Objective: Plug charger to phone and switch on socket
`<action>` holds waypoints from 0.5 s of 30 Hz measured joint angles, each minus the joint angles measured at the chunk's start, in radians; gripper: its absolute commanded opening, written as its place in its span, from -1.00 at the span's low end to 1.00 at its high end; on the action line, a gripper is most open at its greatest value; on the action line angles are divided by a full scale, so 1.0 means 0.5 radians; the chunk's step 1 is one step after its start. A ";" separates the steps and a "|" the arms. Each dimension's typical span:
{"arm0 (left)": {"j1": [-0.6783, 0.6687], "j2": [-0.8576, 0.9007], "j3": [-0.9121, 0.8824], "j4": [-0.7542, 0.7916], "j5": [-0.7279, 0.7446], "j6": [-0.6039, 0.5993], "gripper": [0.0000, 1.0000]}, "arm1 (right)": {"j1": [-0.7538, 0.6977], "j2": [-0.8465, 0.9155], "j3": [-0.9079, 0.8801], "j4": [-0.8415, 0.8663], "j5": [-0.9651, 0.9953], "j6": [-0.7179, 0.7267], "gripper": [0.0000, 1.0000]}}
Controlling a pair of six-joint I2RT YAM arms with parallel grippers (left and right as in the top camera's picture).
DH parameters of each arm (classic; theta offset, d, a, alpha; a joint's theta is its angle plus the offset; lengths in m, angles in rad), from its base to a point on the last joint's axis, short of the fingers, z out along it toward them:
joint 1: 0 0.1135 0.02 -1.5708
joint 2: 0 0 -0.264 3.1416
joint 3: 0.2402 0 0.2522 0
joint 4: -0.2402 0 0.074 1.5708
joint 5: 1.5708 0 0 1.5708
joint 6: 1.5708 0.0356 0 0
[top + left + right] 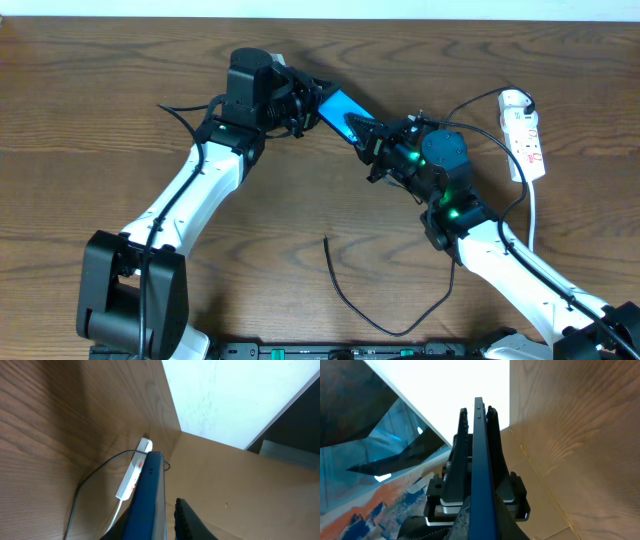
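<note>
Here the right gripper is closed on one end of the phone. The left gripper stands around the other end, but I cannot tell if it grips. In front of both jaws, well apart, lies the charger with its tip free. The socket lies far to the right of the right jaws.

Blue phone tilted off the table, black charger lying loose, white socket far right

Hidden: phone ends, under left tool, right tool; socket switch unreadable.
</note>
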 measured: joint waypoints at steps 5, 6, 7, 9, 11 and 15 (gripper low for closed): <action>0.000 0.000 0.000 -0.002 0.000 -0.002 -0.75 | 0.000 0.000 0.000 0.003 0.005 0.001 -0.97; 0.000 0.000 0.000 -0.004 0.000 0.000 -0.78 | 0.001 0.000 0.001 0.005 0.008 0.001 -0.97; 0.000 0.000 0.000 -0.005 -0.002 -0.002 -0.79 | 0.000 0.000 0.000 0.008 0.008 0.005 -0.97; 0.000 0.000 0.000 -0.005 -0.001 -0.002 -0.85 | 0.001 0.000 0.001 0.008 0.009 0.016 -0.97; 0.000 0.000 0.000 -0.002 0.000 -0.010 -0.85 | 0.000 0.000 0.000 0.010 0.011 0.038 -0.97; 0.000 0.000 0.000 -0.001 0.000 -0.015 -0.85 | 0.000 0.000 0.001 0.011 0.012 0.048 -0.97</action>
